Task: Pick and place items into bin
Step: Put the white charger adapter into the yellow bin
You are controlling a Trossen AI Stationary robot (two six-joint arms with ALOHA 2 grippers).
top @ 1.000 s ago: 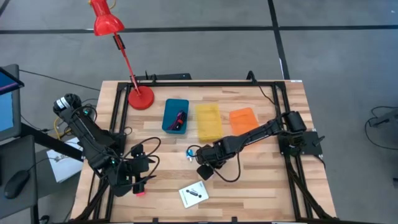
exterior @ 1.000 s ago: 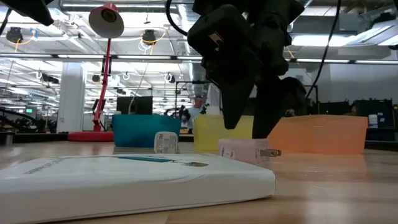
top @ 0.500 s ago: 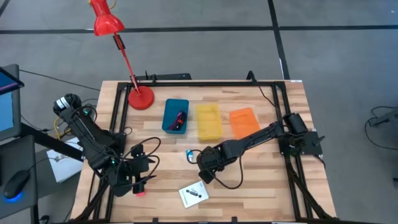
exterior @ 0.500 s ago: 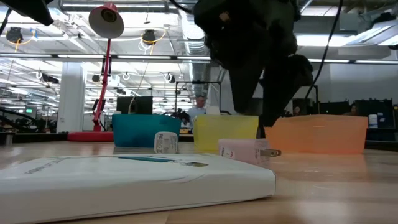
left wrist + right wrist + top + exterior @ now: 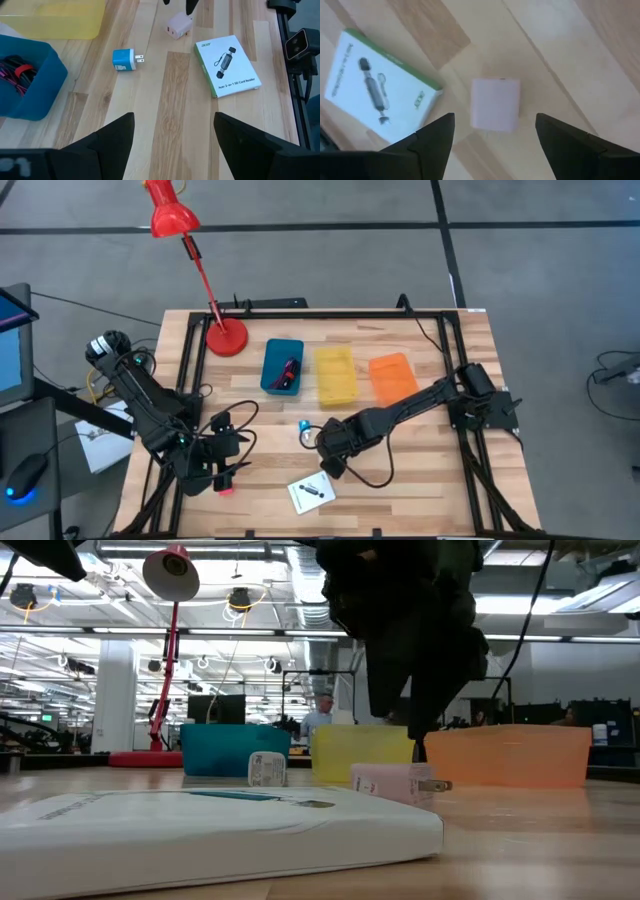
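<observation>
A: Right wrist view: the right end effector (image 5: 495,135) hangs directly above the pink charger block (image 5: 495,104), fingers spread wide to either side of it and gripping nothing. Why there?

B: The arm is rising off the charger, leaving it on the desk (image 5: 420,480), so the fingers still straddle it. The low view shows it lying flat on the wood, apart from the fingers, prongs pointing sideways toward the orange bin (image 5: 515,755).

A: And its long axis?

B: In the left wrist view the charger body runs on a slant across the planks, prongs at the end turned away from the SD card reader box (image 5: 227,65). That box lies flat just beside it, long edges also skewed to the grain. The blue charger (image 5: 304,426) rests near the blue bin (image 5: 283,366), prongs toward the pink one.

A: The other arm?

B: The left end effector (image 5: 172,145) waits at the desk's near-left corner, fingers wide apart and empty. The blue bin already holds a dark red cord (image 5: 15,75); the yellow bin (image 5: 334,374) stands between blue and orange.
</observation>
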